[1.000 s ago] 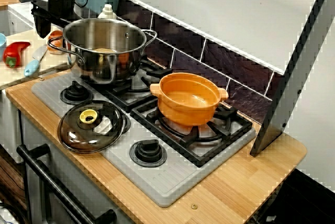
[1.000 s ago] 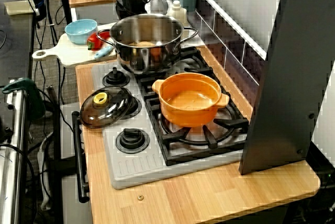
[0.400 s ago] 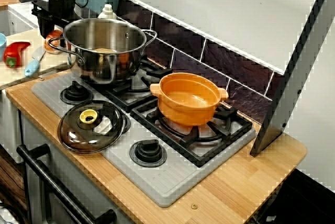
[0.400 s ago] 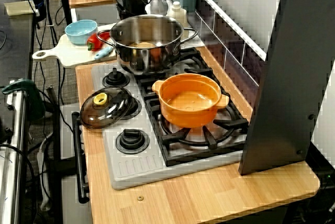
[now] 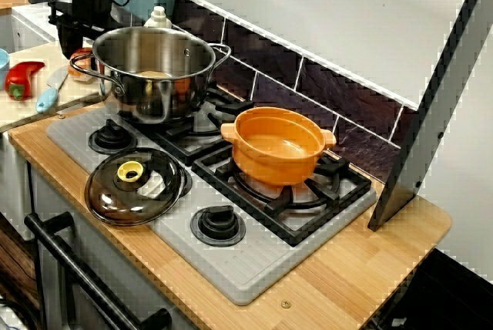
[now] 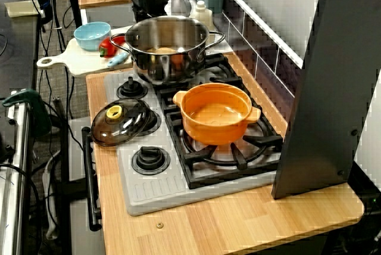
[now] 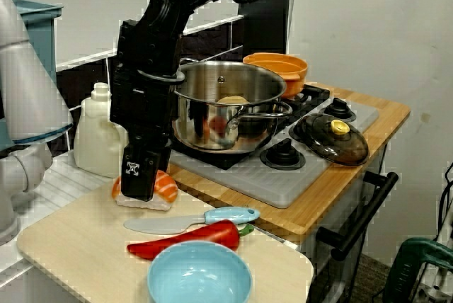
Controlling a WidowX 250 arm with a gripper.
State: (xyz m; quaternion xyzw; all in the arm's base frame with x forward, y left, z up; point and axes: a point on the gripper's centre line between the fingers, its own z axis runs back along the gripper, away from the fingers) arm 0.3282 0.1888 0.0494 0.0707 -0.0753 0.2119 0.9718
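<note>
My gripper [image 7: 140, 188] stands vertical at the salmon sushi piece [image 7: 167, 187], which lies flat on the cutting board [image 7: 71, 246] beside the steel pot [image 7: 226, 105]. I judge the upright stance keeps my arm clear of the pot handle. In the view from the side my near finger hides the gap, so I cannot tell whether I am spread or pinching

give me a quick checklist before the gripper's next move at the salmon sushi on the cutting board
1. Is the gripper down at the salmon sushi: ok, one finger stands in front of it.
2. Jaws shut on the sushi: cannot tell, the near finger hides the gap.
3. Sushi on the cutting board: ok, it seems to rest there.
4. Knife and red pepper apart from the gripper: ok.
5. Arm apart from the steel pot: cannot tell, the pot's handle overlaps it in the side view.
</note>
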